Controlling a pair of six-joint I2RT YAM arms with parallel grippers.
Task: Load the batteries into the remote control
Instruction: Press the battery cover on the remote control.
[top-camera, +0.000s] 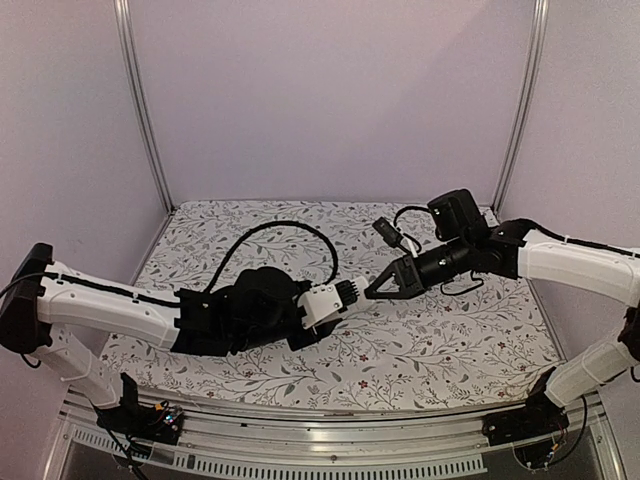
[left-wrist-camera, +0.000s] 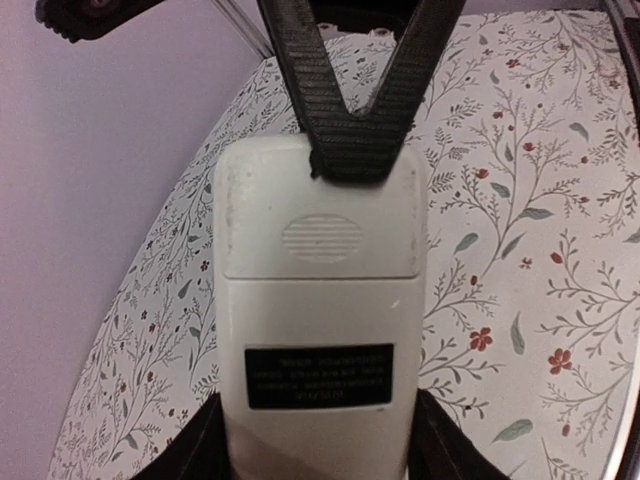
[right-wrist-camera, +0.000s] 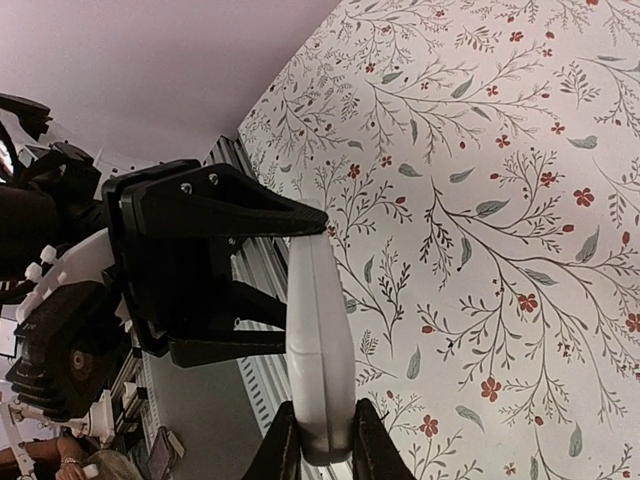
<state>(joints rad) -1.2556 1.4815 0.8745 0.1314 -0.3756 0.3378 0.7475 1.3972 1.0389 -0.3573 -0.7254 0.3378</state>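
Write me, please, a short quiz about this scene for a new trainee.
1. True or false: the battery cover is already off the remote control.
2. Which jaws grip the remote control? A) left only B) right only C) both
3. How many batteries can you see in any view?

Key: 1. False; the ribbed cover sits closed on the white back. 2. C; the left jaws hold one end, the right jaws pinch the cover end. 3. Zero.

White-shelled arms (top-camera: 110, 305) with black joints, a looping black cable (top-camera: 290, 223) and small silver screws (right-wrist-camera: 184, 187).
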